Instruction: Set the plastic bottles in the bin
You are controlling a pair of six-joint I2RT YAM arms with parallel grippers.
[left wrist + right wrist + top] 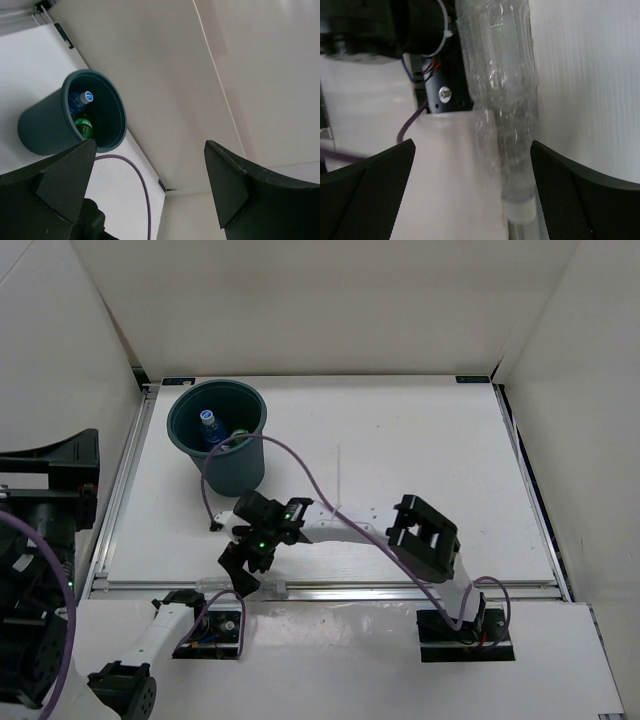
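Note:
The dark teal bin (235, 465) stands at the table's far left. Inside it lie a blue-labelled bottle (210, 427) and a green bottle (241, 433). The left wrist view also shows the bin (42, 132), the blue-labelled bottle (80, 97) and the green bottle (84, 128). A clear crinkled bottle (502, 100) with a white cap lies at the table's near edge; its label does not show. My right gripper (472, 145) is open, one finger on each side of it and the bottle nearer the right finger. It also shows in the top view (240, 565). My left gripper (150, 145) is open and empty, far from the bin.
A purple cable (300, 475) arcs from the bin's side over the table to the right arm. The left arm's base (215, 625) with its cables sits just behind the clear bottle. White walls enclose the table on three sides.

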